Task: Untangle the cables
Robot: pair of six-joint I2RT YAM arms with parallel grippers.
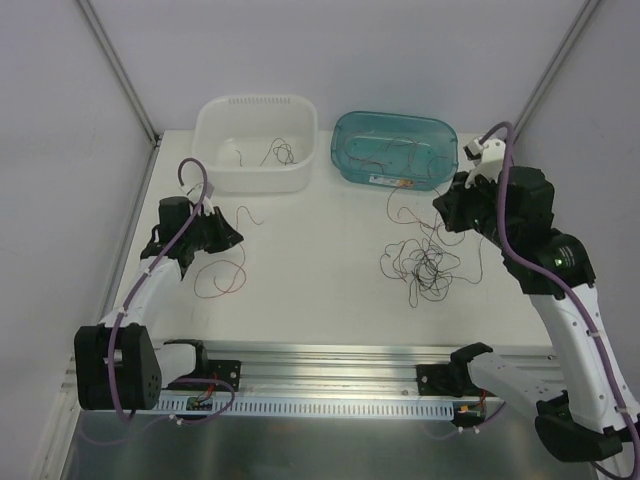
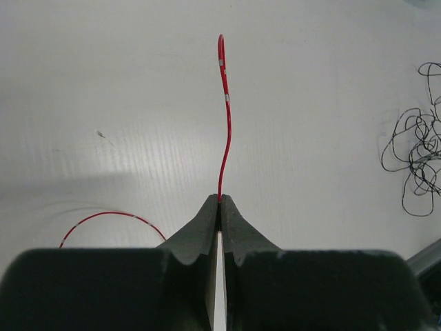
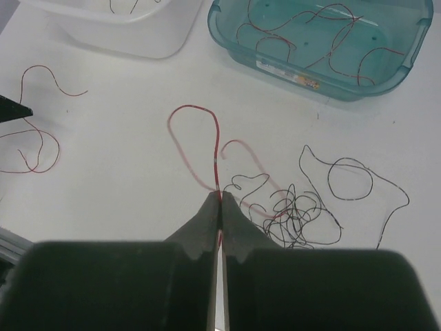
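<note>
My left gripper (image 2: 220, 201) is shut on a thin red wire (image 2: 225, 124) that rises straight out of the fingertips; more of it curves at the lower left. In the top view the left gripper (image 1: 226, 236) is at the left of the table, above that wire's loops (image 1: 222, 282). My right gripper (image 3: 220, 198) is shut on another red wire (image 3: 195, 109) that loops up and back. This wire runs down into a tangle of black wires (image 3: 303, 217) just right of the fingertips. In the top view the right gripper (image 1: 450, 215) hangs over the tangle (image 1: 425, 265).
A white bin (image 1: 255, 101) at the back holds a couple of wires. A teal bin (image 1: 395, 117) next to it holds several red-brown wires. A metal rail (image 1: 330, 355) runs along the near edge. Grey walls close in both sides.
</note>
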